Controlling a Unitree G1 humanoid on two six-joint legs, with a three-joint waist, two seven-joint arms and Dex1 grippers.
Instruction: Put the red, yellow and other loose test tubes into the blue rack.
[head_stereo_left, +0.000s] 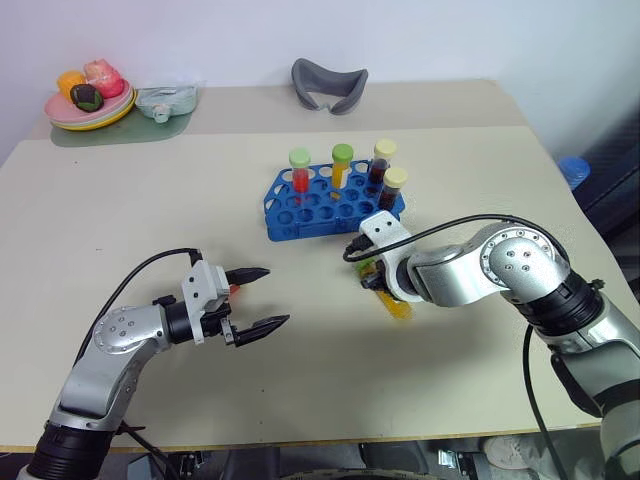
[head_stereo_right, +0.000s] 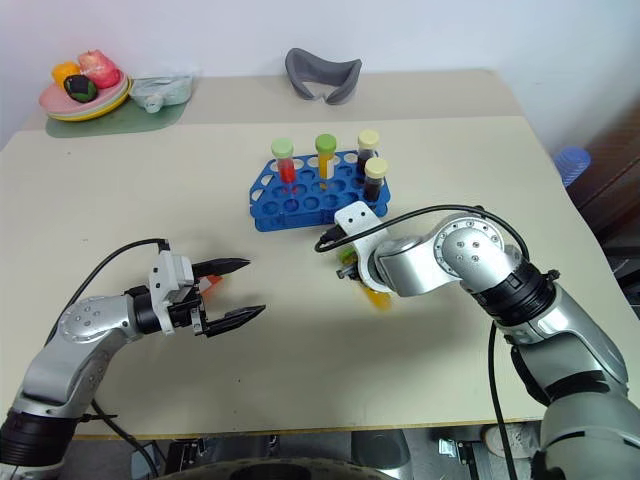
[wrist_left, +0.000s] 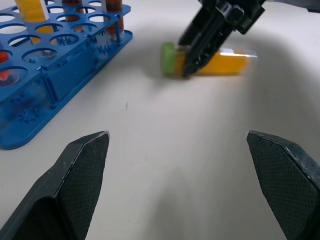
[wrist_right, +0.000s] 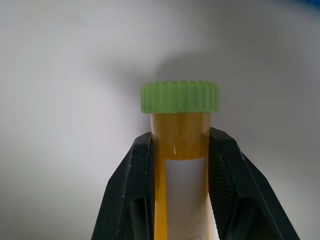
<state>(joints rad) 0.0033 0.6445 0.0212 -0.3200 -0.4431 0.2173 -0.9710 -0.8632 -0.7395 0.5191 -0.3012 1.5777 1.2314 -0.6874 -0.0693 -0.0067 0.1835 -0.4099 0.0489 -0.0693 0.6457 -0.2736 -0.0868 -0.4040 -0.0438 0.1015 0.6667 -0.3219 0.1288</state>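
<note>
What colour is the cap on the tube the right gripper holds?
Green, on the yellow-orange tube; clearest in the right wrist view.

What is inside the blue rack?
Four capped tubes stand in the blue rack: red, orange and two dark ones. The other holes look empty. The tube bottoms are hidden by the rack.

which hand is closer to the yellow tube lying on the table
Right. The right hand is shut on the yellow tube just below its green cap. The left hand hangs open, apart from the tube, on the robot's left of it.
</note>
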